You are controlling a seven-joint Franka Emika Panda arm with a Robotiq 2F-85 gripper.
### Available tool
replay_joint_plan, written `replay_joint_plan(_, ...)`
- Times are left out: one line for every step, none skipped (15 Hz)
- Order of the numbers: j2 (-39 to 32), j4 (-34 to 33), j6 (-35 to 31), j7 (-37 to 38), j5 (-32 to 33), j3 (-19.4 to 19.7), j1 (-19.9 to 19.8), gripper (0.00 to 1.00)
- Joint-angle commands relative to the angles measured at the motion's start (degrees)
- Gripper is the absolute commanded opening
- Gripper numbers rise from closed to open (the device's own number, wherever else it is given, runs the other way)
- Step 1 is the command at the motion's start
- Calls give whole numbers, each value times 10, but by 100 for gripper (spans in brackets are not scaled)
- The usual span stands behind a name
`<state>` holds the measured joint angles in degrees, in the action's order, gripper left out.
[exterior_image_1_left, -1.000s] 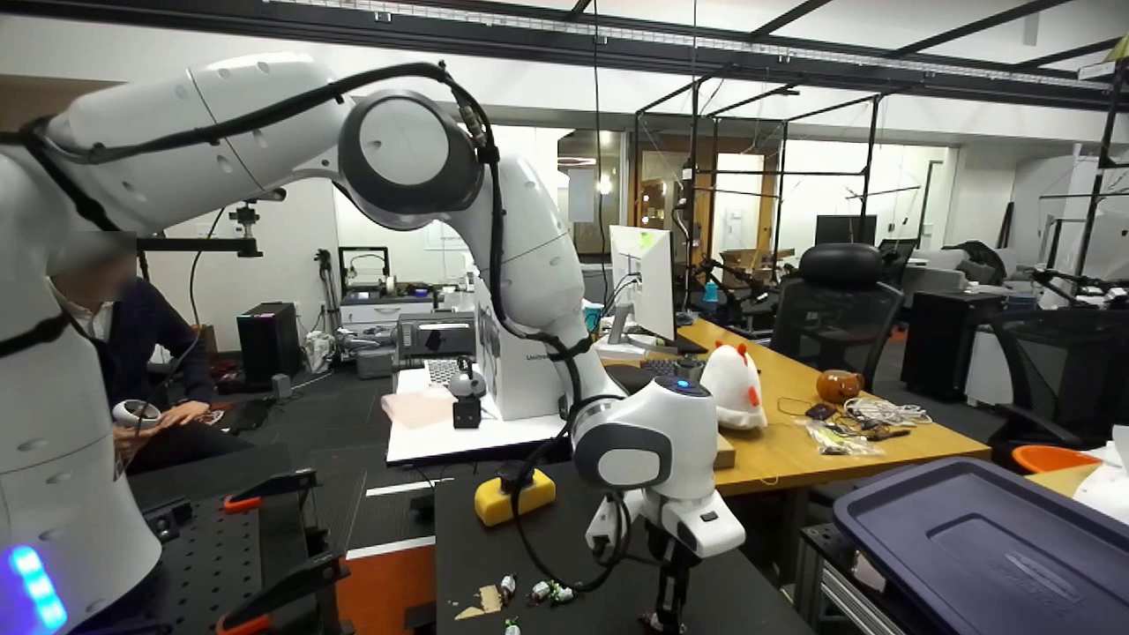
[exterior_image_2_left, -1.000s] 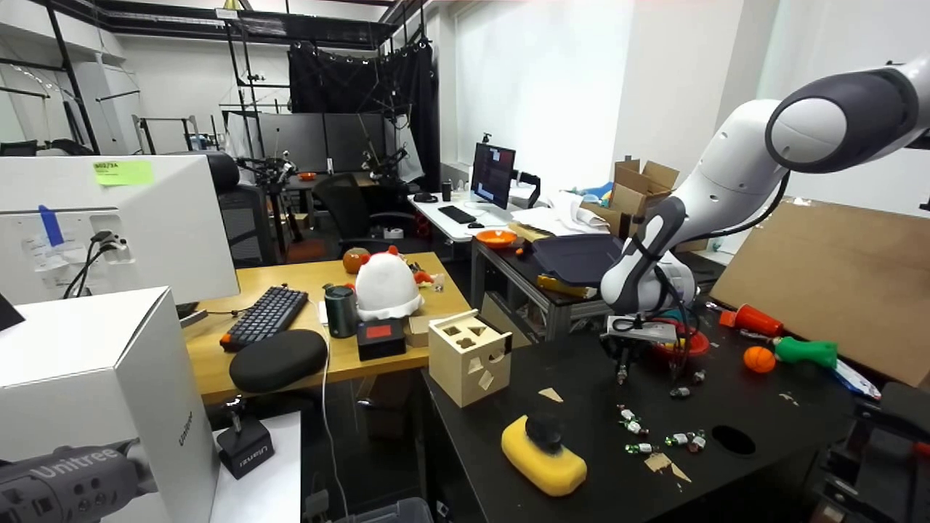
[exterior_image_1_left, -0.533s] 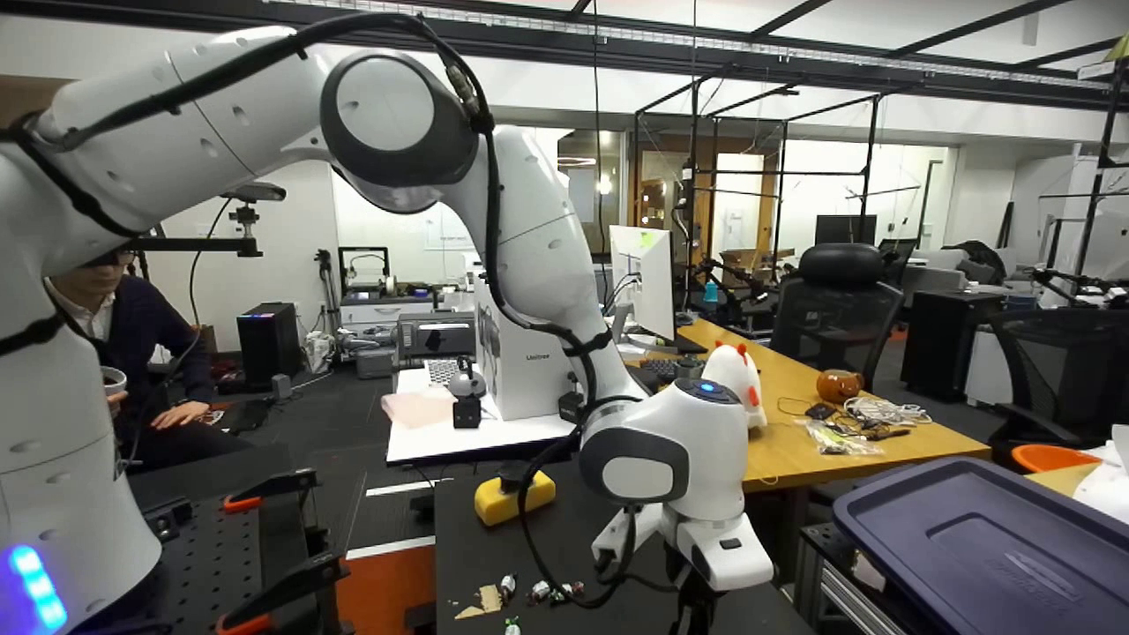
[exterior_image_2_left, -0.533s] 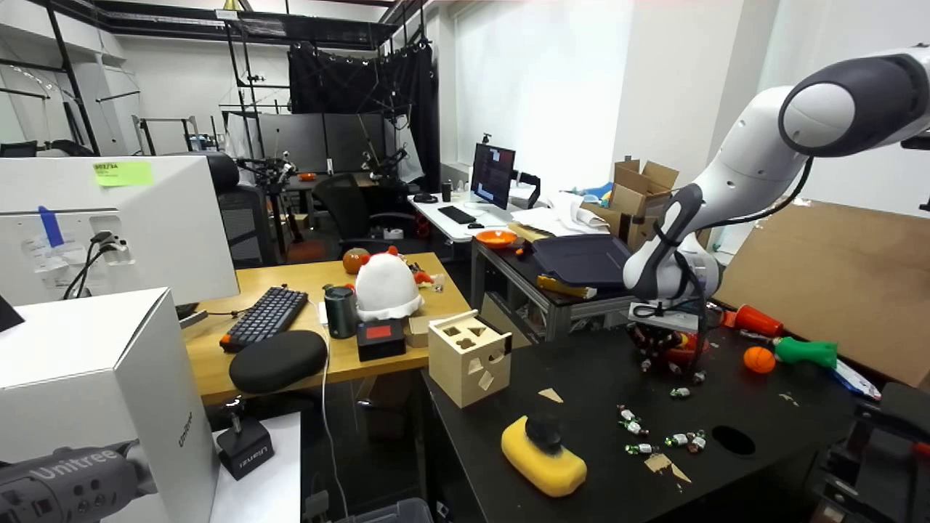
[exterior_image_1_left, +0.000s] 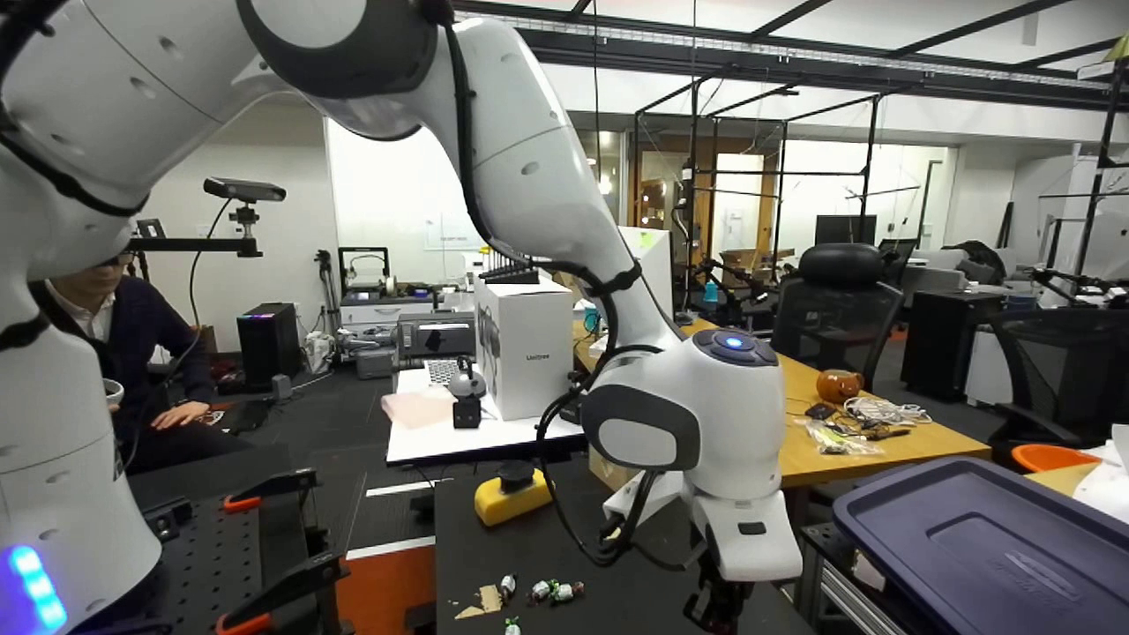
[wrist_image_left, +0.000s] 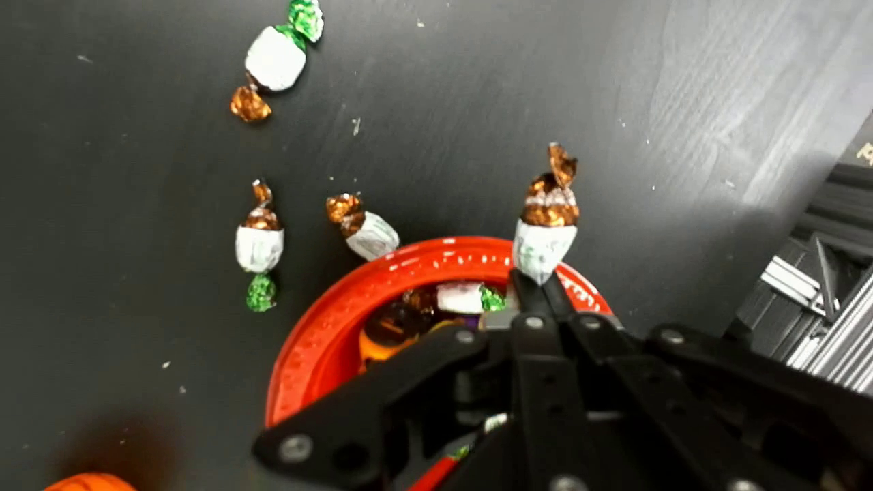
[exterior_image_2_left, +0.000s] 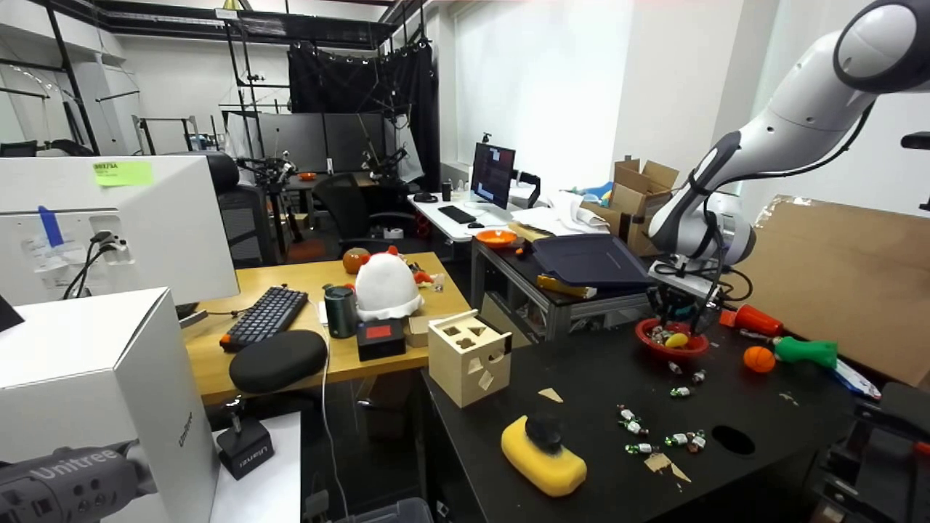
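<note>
Gripper (wrist_image_left: pixel 539 281) is pinching a wrapped candy (wrist_image_left: pixel 544 239) by one end, jaws nearly together; in the wrist view the candy is overlapping the rim of the red bowl (wrist_image_left: pixel 436 262). Three loose candies (wrist_image_left: pixel 259 249) are lying on black table (wrist_image_left: pixel 136 170) near it.

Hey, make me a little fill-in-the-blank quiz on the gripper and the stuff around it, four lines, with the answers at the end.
1. In the wrist view, the gripper holds exactly ____ candy.
2. The bowl near it is ____ in colour.
3. In that same view, ____ loose candies lie outside the bowl on the table.
4. In an exterior view, the ball is coloured ____.

Missing words: one; red; three; orange.
</note>
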<state>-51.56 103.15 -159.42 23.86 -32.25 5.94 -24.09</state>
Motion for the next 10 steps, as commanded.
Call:
replay_joint_plan(19, 22, -16, 28, -30, 20, 6, 0)
replay_joint_plan(17, 21, -15, 35, -33, 29, 10, 0)
replay_joint_plan(11, 16, -15, 44, -34, 37, 14, 0)
replay_joint_plan(9, 14, -17, 51, -34, 40, 16, 0)
replay_joint_plan(5, 12, -22, 62, -33, 46, 22, 0)
replay_joint_plan(0, 9, -30, 73, -32, 52, 29, 0)
replay_joint_plan(-5, 8, -38, 87, -31, 59, 37, 0)
replay_joint_plan(-10, 6, -43, 99, -30, 65, 45, 0)
replay_joint_plan(-14, 6, -47, 116, -27, 73, 55, 27)
replay_joint_plan(-17, 7, -52, 128, -25, 78, 62, 28)
